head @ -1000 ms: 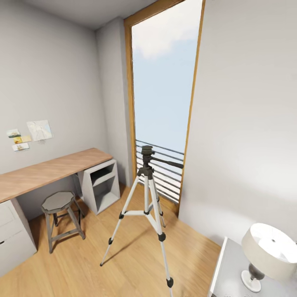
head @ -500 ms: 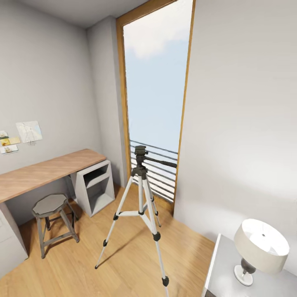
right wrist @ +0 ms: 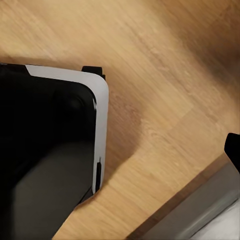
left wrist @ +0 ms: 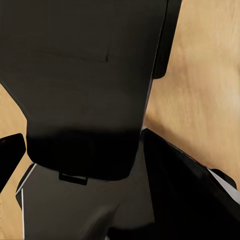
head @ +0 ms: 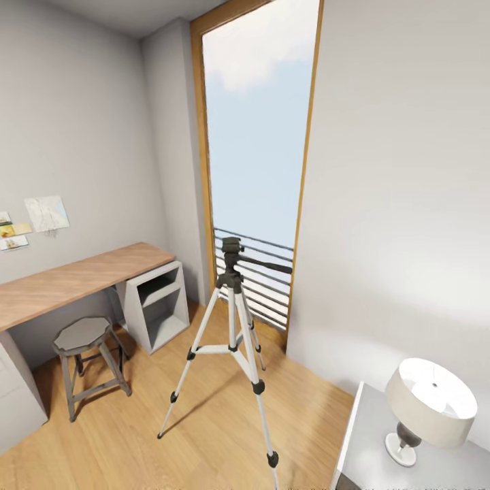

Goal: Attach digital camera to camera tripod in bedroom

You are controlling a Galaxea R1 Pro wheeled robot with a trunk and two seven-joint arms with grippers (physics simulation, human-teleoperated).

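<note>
While I swing the head toward the window, the whole picture has slid relative to a second ago: that is camera motion, not the furniture. Since half a second ago the view has nearly settled.

Left to right in the head view: paper notes [head: 46, 212] pinned at left edge; wood-topped desk [head: 75, 282] below them; grey stool [head: 83, 335] at lower left, on the wood floor [head: 136, 435]. Centre: camera tripod [head: 233, 320], upright on three spread legs, head bare, pan handle pointing right, standing in front of the tall window [head: 258, 129]. Lower right: lamp [head: 430, 403] on a grey side table [head: 371, 449].

No digital camera located yet, so mounting cannot begin; my judgement is that I must find it first.

Grippers: wrist views give dark robot bodywork over floor; fingers not resolved, so I cannot tell either one's state.
</note>
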